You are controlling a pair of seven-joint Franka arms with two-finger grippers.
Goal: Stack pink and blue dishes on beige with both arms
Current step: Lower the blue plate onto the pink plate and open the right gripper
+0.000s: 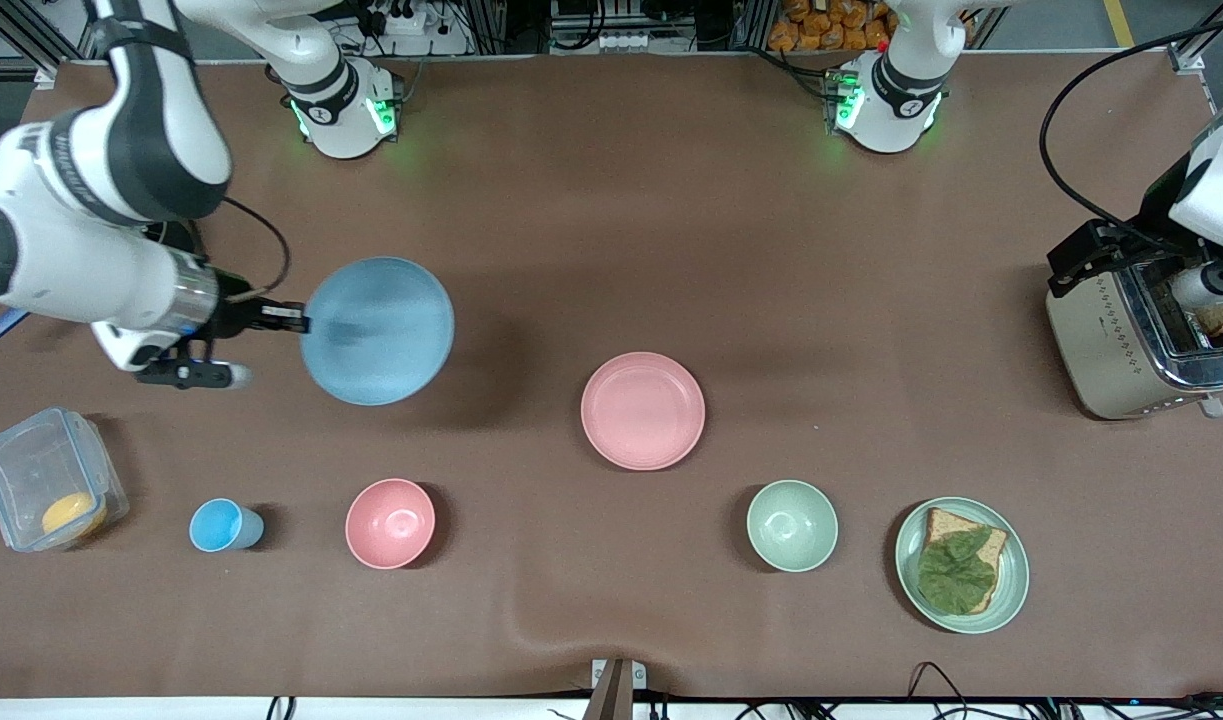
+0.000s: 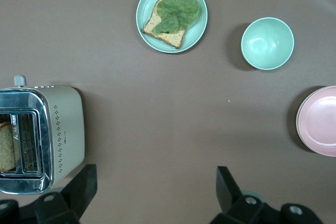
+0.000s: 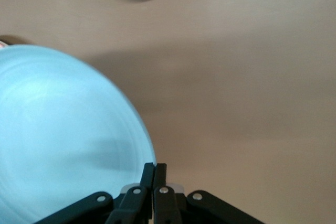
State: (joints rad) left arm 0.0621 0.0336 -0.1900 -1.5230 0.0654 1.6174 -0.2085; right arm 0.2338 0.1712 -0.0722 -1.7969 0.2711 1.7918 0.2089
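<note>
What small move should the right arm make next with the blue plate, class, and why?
Probably carry the blue plate, pinched at its rim by the right gripper and held in the air, over the pink plate and lower it there. The left gripper waits open by the toaster.

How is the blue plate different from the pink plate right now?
The blue plate is up in the air, its rim pinched by the right gripper; the pink plate rests flat on the table with nothing gripping it. One is pastel blue, the other pastel pink. Both are round with low rims.
</note>
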